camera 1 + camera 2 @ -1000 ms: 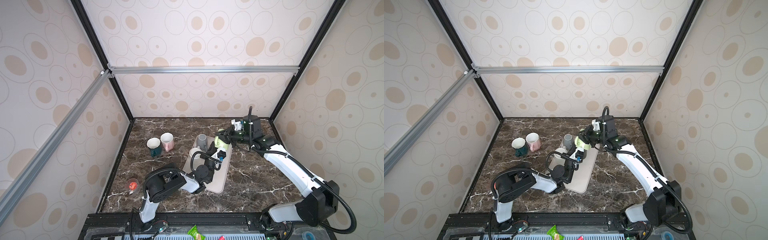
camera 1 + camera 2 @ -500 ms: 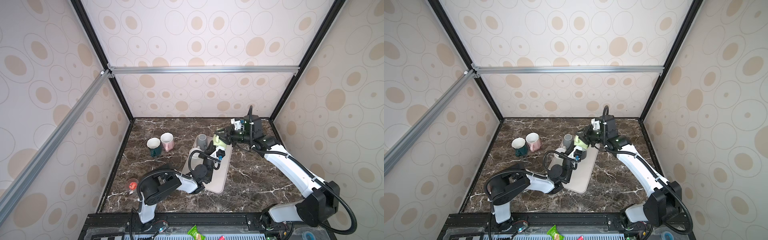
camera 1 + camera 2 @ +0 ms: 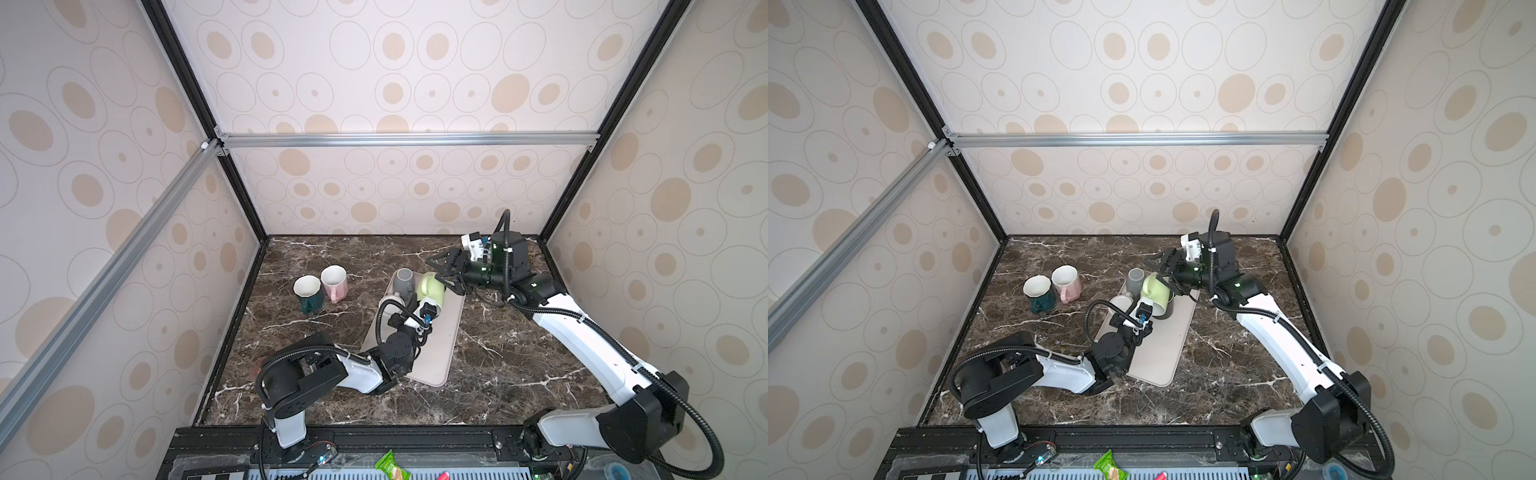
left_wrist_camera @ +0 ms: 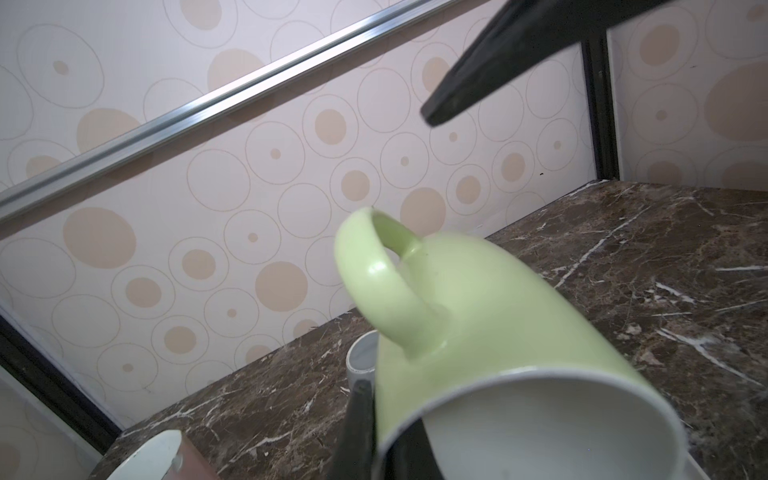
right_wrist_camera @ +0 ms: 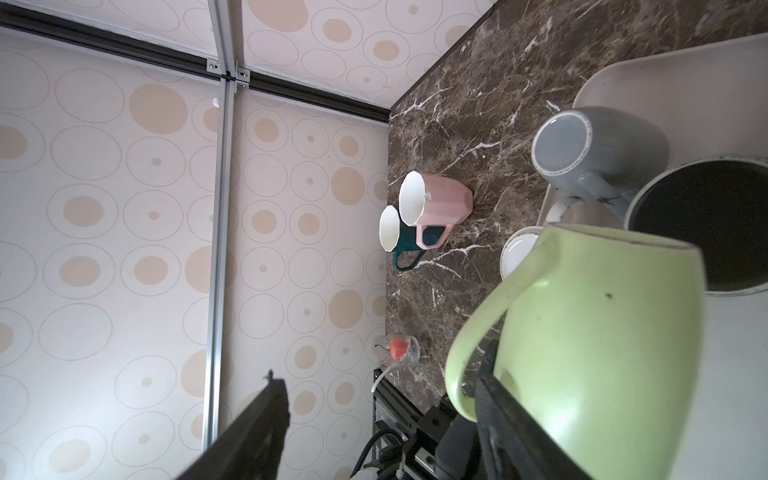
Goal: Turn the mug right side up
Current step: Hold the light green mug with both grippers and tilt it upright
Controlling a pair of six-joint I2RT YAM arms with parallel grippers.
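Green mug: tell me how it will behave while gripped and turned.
The green mug looks like glazed ceramic: stiff, probably breakable, and its shiny skin may slip. The left gripper pinches only the rim, so the tilted body could swing. Laid down, its rounded side would likely roll until the handle stops it.

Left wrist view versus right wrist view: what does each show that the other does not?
Only the left wrist view: the white inside of the green mug, with the left end effector clamped on its rim. Only the right wrist view: the teal mug upright on the table and a small glass holding something red. Both: the green mug's handle and the marble table.
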